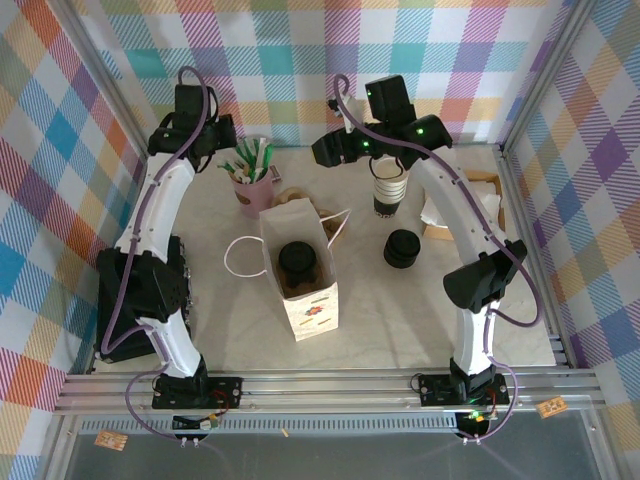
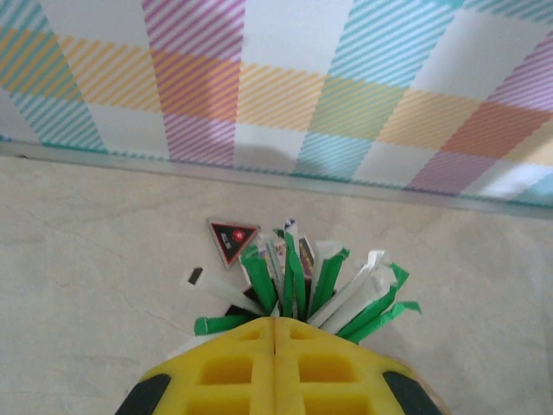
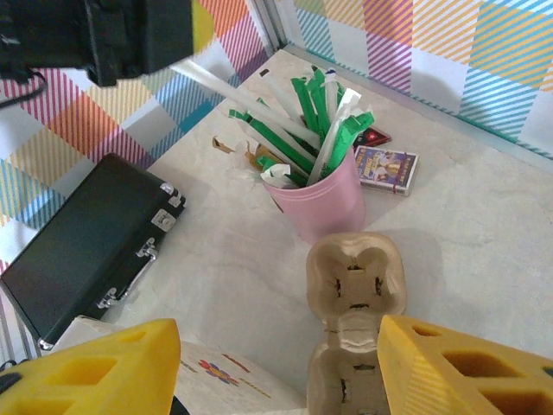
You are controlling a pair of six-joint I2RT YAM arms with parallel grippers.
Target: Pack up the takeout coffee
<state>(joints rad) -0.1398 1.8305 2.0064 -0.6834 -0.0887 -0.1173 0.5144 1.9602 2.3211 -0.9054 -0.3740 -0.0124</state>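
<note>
The takeout coffee (image 1: 298, 262), its black lid showing, stands inside the open white paper bag (image 1: 312, 305) at the table's middle. My left gripper (image 2: 275, 324) is shut, its yellow fingertips pressed together right at the pink cup's green-white paper sugar sticks; a small white tip shows at the seam, and I cannot tell whether anything is pinched. In the top view the left gripper (image 1: 228, 148) hangs over the pink cup (image 1: 252, 190). My right gripper (image 3: 276, 324) is open with nothing between its fingers, above a pulp cup carrier (image 3: 356, 285) and the bag's edge (image 3: 216, 380).
A black case (image 1: 140, 300) lies at the left. A stack of lidless cups (image 1: 388, 185) and a pile of black lids (image 1: 401, 248) stand right of the bag. A box with white napkins (image 1: 470, 205) sits far right. A small card box (image 3: 386, 166) lies behind the pink cup.
</note>
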